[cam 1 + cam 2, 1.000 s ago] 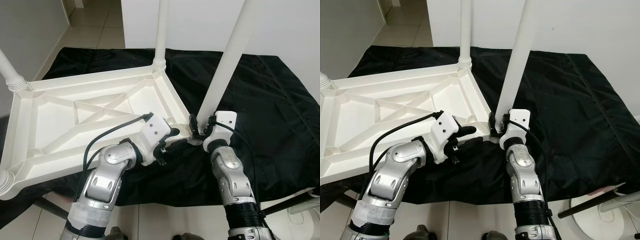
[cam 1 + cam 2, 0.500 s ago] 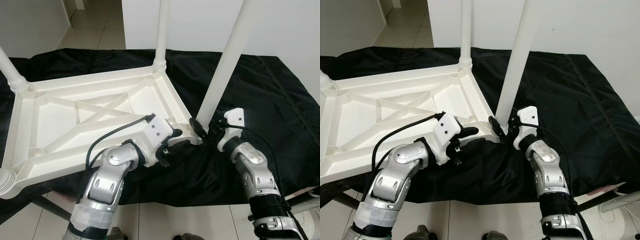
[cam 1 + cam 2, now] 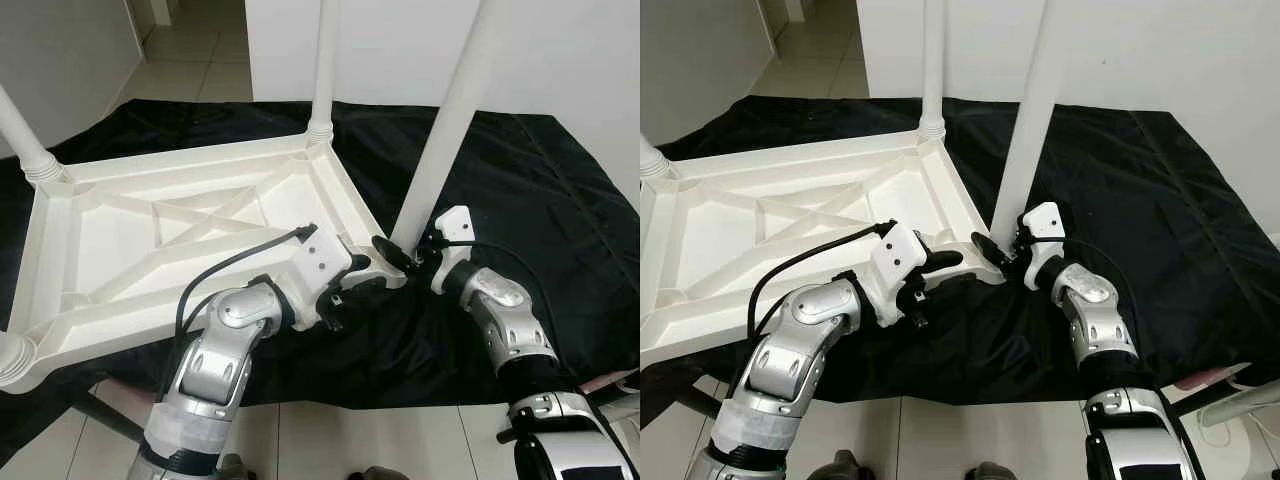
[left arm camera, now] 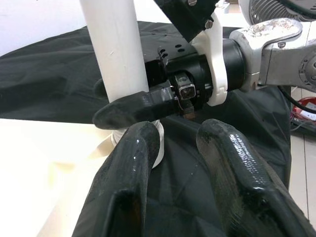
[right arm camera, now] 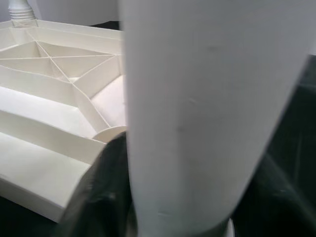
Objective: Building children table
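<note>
The upside-down kids' table (image 3: pixel 180 240) is laid on the black sheet (image 3: pixel 540 190); its 4 o'clock corner leg (image 3: pixel 445 130) is clamped low by the right jaws (image 3: pixel 400 255), left jaws (image 3: pixel 365 285) held narrow and empty alongside; if it's twisted off-axis, cross-threading or a tipped leg could probably be expected.

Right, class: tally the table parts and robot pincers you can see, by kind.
Upturned table top: 1
Standing legs: 4 (near-right leg, near-left leg, back leg, far-left leg)
Pincers: 2 (left pincer, right pincer)
Total: 7
</note>
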Tool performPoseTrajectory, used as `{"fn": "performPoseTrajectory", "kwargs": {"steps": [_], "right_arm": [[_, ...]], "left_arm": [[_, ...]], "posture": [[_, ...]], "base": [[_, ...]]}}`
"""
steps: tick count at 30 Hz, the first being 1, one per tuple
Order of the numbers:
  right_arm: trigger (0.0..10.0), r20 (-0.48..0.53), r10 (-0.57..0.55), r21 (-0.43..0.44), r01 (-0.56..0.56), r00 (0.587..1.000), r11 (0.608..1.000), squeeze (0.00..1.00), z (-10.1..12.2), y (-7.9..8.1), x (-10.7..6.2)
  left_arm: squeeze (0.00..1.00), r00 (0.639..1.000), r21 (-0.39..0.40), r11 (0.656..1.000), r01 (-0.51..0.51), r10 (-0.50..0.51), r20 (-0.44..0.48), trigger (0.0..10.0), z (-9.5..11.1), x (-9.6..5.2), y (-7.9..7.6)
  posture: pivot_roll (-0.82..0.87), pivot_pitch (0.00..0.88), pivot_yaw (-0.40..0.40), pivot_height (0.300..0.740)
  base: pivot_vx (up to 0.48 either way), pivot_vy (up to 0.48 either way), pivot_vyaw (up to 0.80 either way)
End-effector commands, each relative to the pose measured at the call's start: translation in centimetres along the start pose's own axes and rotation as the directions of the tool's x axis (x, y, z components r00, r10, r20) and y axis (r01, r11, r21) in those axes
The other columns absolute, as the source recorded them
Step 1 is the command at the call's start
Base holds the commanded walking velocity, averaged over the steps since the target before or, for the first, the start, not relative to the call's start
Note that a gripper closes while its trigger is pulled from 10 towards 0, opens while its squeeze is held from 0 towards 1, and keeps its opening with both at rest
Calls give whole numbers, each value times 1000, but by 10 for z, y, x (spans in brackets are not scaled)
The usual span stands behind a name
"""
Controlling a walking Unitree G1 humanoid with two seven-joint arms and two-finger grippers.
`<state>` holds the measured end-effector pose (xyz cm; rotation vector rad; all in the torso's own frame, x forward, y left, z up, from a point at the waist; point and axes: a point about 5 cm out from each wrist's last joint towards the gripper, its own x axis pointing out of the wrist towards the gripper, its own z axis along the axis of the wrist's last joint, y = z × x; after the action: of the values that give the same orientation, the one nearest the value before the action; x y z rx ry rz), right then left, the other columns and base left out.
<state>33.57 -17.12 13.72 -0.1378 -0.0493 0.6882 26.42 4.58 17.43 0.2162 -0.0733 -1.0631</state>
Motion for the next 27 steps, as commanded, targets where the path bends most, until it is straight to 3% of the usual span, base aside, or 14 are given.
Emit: {"fn": "performPoseTrajectory", "kwargs": {"steps": [1, 5, 6, 7, 12, 15, 19, 20, 23, 24, 27], "right_arm": [[0, -23, 25, 0, -25, 999, 1000, 0, -5, 1, 1], [0, -34, 21, 2, -21, 999, 1000, 0, -8, 0, 1], [3490, -39, 20, 10, -20, 999, 1000, 0, -10, 1, 0], [10000, -33, 17, 23, -16, 999, 1000, 0, -10, 1, -1], [10000, -13, -18, 45, 19, 1000, 999, 0, -7, -1, -2], [10000, -29, -177, 23, 178, 984, 984, 0, -7, -3, 1], [10000, -29, -227, 22, 227, 974, 974, 0, -7, -2, 2], [10000, -36, -305, 44, 307, 952, 951, 0, -8, 7, 6], [10000, -47, -347, 66, 350, 937, 935, 0, -9, 14, 9], [10000, -72, -424, 112, 430, 903, 896, 0, -12, 27, 12], [10000, -80, -455, 125, 462, 887, 878, 0, -12, 32, 13]], "left_arm": [[0, 992, 9, 992, -123, 123, -16, 10000, -2, 2, 6], [0, 992, 7, 992, -127, 128, -18, 10000, -3, 2, 7], [0, 991, 5, 991, -132, 132, -18, 10000, -2, 2, 8], [0, 991, 1, 991, -135, 135, -17, 10000, -2, 3, 8], [0, 990, -7, 990, -138, 138, -19, 10000, -2, 3, 8], [0, 989, -10, 990, -144, 144, -25, 10000, -3, 2, 8], [0, 989, -9, 990, -144, 144, -24, 10000, -3, 2, 8], [0, 989, -9, 989, -149, 149, -24, 10000, -3, 2, 9], [0, 988, -11, 988, -155, 154, -26, 10000, -3, 2, 9], [0, 988, -13, 988, -156, 155, -25, 10000, -3, 1, 10], [0, 988, -13, 988, -155, 155, -25, 10000, -3, 1, 10]], "posture": [[-37, 0, -3, 740], [-35, 0, -8, 740], [-35, 0, -8, 740], [-33, 0, -9, 740], [-36, 0, -13, 740], [-39, 0, -8, 740], [-40, 0, -8, 740], [-42, 0, -6, 740], [-42, 0, -6, 740], [-44, 0, -4, 740], [-45, 0, -3, 740]], "base": [[0, 0, 0], [0, 0, 0], [0, 0, 0], [0, 0, 0], [0, 0, 0], [0, 0, 0], [0, 0, 0], [0, 0, 0], [0, 0, 0], [0, 0, 0], [0, 0, 0]]}}
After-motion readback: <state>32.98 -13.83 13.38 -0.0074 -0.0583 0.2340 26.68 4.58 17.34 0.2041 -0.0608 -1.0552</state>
